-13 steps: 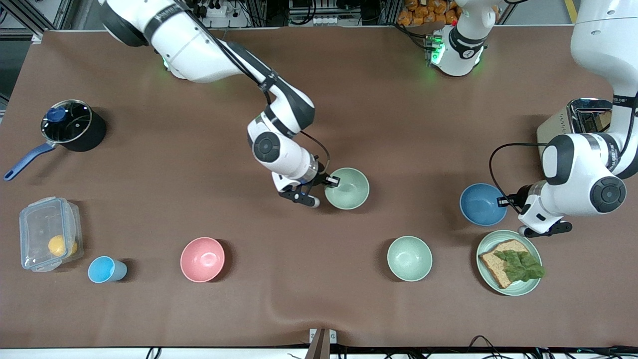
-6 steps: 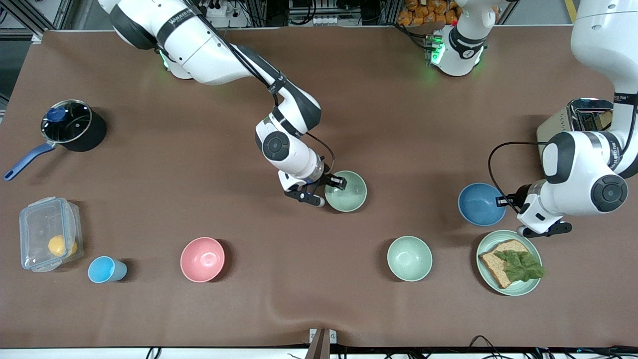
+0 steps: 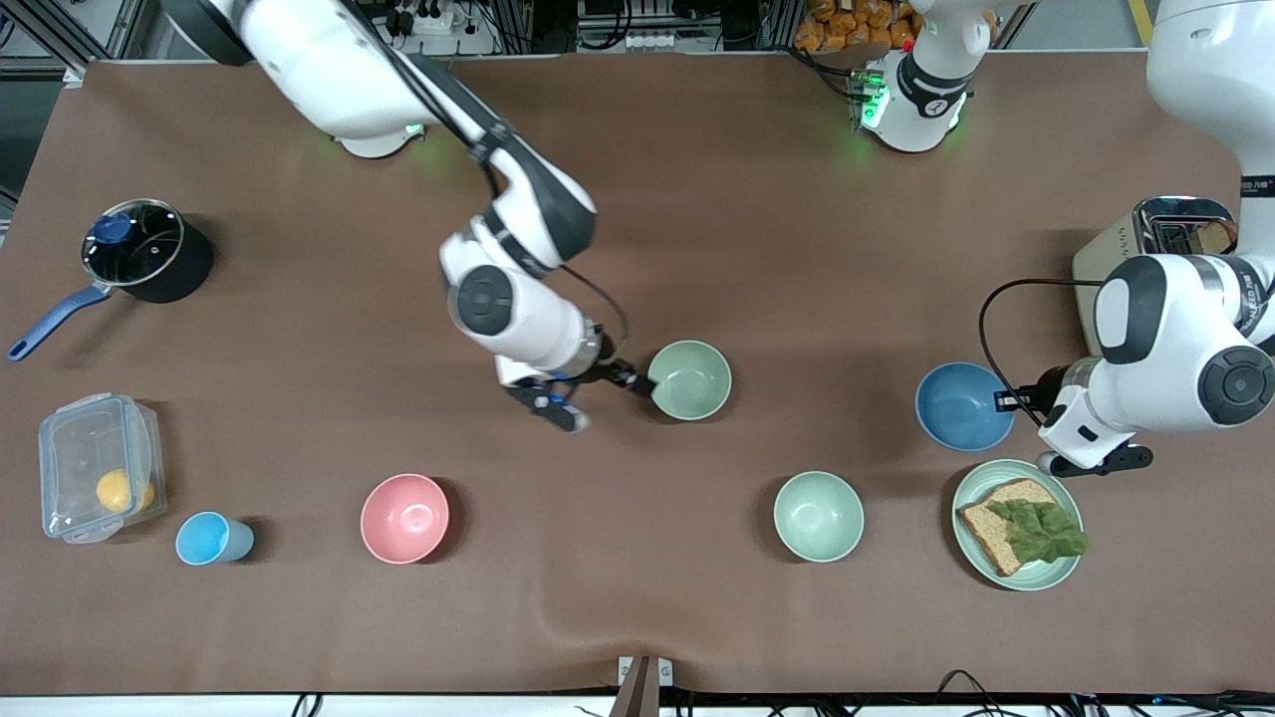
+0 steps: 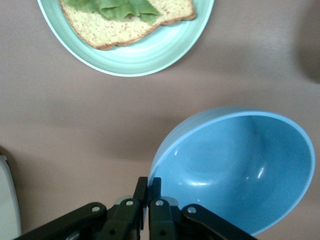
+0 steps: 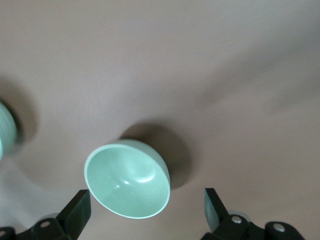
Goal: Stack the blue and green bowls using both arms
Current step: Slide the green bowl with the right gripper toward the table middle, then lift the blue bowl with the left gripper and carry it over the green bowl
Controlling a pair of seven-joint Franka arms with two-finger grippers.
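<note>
The sage-green bowl (image 3: 689,379) sits upright on the brown table near the middle. It also shows in the right wrist view (image 5: 127,179). My right gripper (image 3: 607,403) (image 5: 145,200) is open and empty, just beside that bowl toward the right arm's end and apart from its rim. The blue bowl (image 3: 961,406) (image 4: 240,170) is toward the left arm's end. My left gripper (image 3: 1006,401) (image 4: 149,186) is shut on its rim, and the bowl hangs tilted with a shadow under it.
A paler mint bowl (image 3: 818,516) and a plate (image 3: 1064,570) (image 4: 150,55) with bread and lettuce lie nearer the camera than the blue bowl. A toaster (image 3: 1165,239), pink bowl (image 3: 404,518), light-blue cup (image 3: 211,539), plastic box (image 3: 98,466) and pot (image 3: 144,249) also stand on the table.
My right gripper has let go of the green bowl's rim, opened and drawn back toward the right arm's end. The left gripper kept its hold on the blue bowl, which barely shifted.
</note>
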